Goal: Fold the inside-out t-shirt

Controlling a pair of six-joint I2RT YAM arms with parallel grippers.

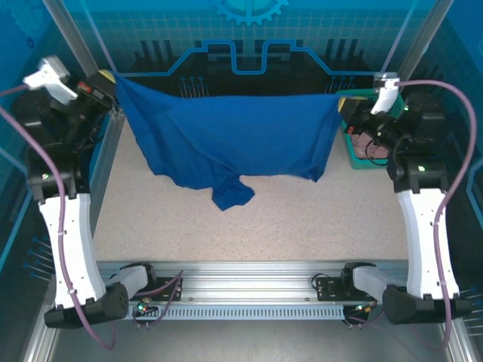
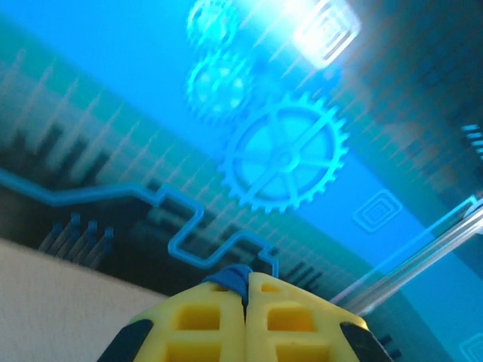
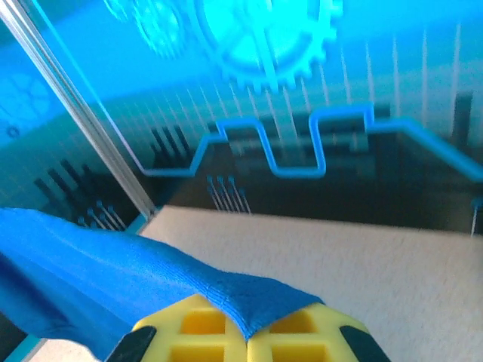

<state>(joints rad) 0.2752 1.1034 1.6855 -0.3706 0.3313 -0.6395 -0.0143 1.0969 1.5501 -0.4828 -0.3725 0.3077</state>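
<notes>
While stretched taut between both arms, hanging above table (image 1: 249,234) as wide blue sheet: t-shirt (image 1: 226,136). Top edge running from 10 o'clock to 2 o'clock; lowest fold drooping toward centre, contact with tabletop unclear. At 10 o'clock, left gripper (image 1: 112,81) (image 2: 245,285) clamped on corner, sliver of blue pinched between yellow fingers (image 2: 200,320). At 2 o'clock, right gripper (image 1: 346,105) (image 3: 247,333) likewise closed over cloth. Just beyond, at 3 o'clock, teal basket (image 1: 353,154) with pink cloth (image 1: 370,145) inside.
</notes>
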